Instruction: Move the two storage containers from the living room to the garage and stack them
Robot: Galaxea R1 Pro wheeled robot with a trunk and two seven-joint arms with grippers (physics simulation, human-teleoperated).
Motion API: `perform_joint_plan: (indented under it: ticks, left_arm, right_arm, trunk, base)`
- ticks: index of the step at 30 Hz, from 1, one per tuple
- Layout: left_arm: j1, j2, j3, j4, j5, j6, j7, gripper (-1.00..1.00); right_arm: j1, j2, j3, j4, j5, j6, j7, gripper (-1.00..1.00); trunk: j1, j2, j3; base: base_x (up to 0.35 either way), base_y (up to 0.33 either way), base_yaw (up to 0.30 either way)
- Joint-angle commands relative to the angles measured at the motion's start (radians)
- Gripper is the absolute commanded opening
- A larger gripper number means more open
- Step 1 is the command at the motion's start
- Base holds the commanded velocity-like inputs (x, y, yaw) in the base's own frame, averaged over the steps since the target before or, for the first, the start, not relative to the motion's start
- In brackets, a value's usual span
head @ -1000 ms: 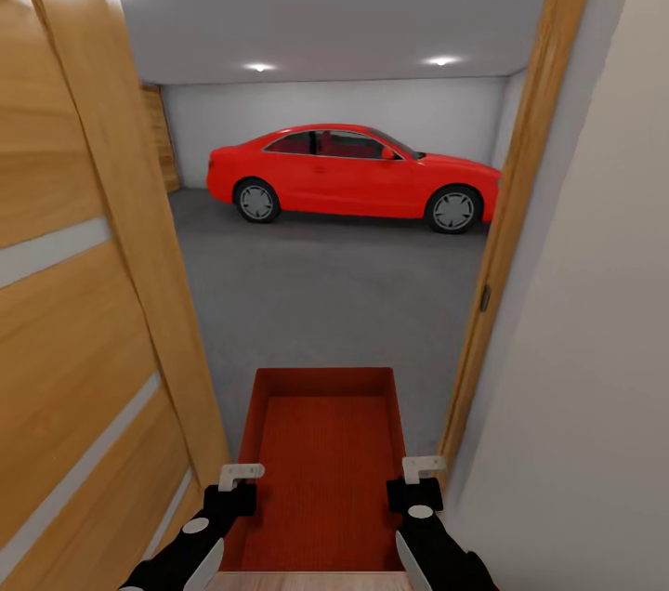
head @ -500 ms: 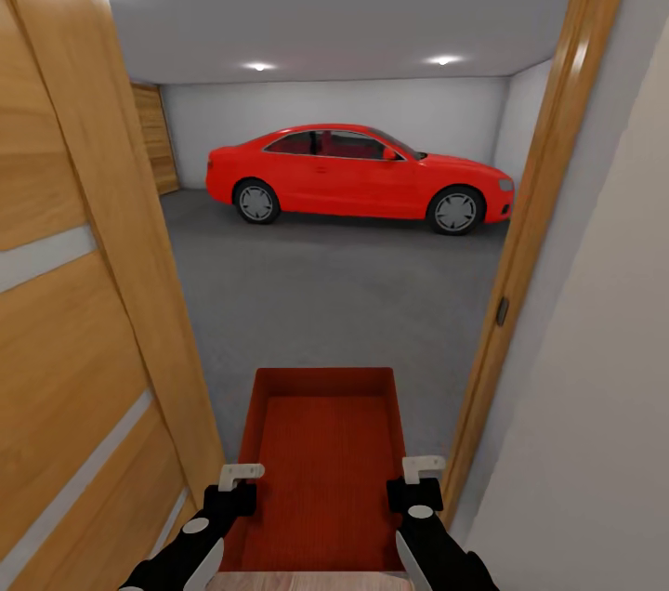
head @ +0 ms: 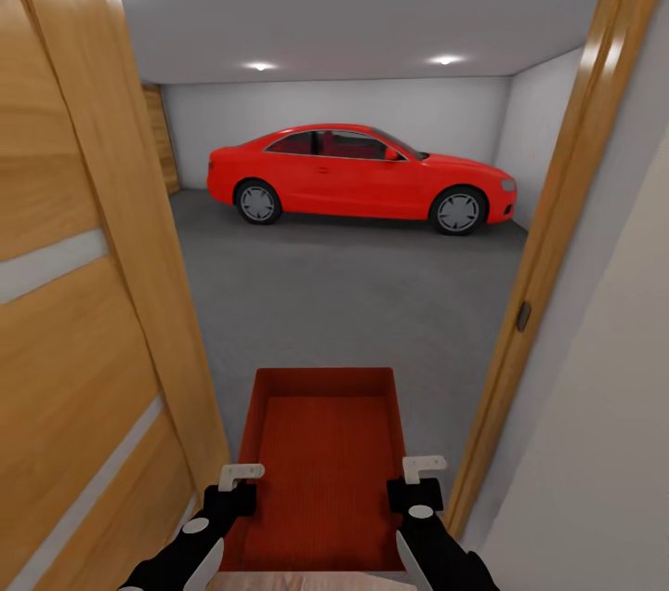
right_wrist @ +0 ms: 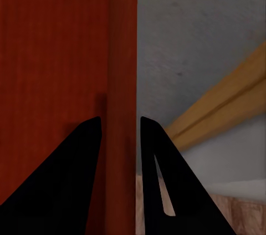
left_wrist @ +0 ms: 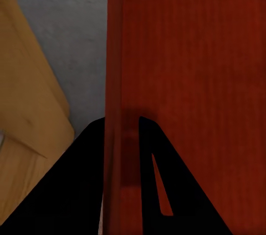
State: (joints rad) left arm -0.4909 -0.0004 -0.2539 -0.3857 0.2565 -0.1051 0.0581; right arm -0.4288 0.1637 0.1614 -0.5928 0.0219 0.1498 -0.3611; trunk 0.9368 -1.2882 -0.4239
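Note:
I carry one orange-red storage container [head: 323, 470] level in front of me, low in the head view, in the doorway of the garage. My left gripper [head: 234, 493] is shut on its left wall [left_wrist: 113, 107]. My right gripper [head: 415, 491] is shut on its right wall [right_wrist: 122, 80]. In both wrist views the black fingers straddle the thin red wall. Beyond the doorway lies the grey concrete floor [head: 353, 303] of the garage. I see only this one container.
An open wooden panel door [head: 74, 294] stands close at my left, and the wooden door frame [head: 548, 247] and a white wall [head: 613, 405] close at my right. A red car [head: 358, 175] is parked across the far end of the garage.
The view has moved forward into the doorway: the right door frame has slid outward and more of the garage's right wall shows. The container and both grippers keep their hold.

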Motion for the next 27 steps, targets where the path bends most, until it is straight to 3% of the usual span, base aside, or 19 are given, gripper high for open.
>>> perform_joint_plan:
  ticks: [1, 15, 27]
  left_arm:
    - [-0.002, 0.002, -0.002, 0.004, 0.012, 0.004, 0.015, -1.0]
    - [-0.002, 0.002, -0.002, 0.004, 0.012, 0.004, 0.015, -1.0]
    - [-0.002, 0.002, -0.002, 0.004, 0.012, 0.004, 0.015, -1.0]
  right_arm:
    - [-0.001, -0.016, 0.014, -0.004, 0.04, 0.01, -0.015, -1.0]
    - [-0.001, -0.016, 0.014, -0.004, 0.04, 0.01, -0.014, -1.0]
    - [-0.001, -0.016, 0.014, -0.004, 0.041, 0.01, -0.015, -1.0]
  trunk:
    - [0.0, -0.001, -0.001]
    - [0.0, -0.001, -0.001]
    - [0.0, -0.001, -0.001]
  base:
    - [0.016, 0.028, -0.026]
    - [0.004, 0.005, -0.192]
    - [0.147, 0.064, -0.024]
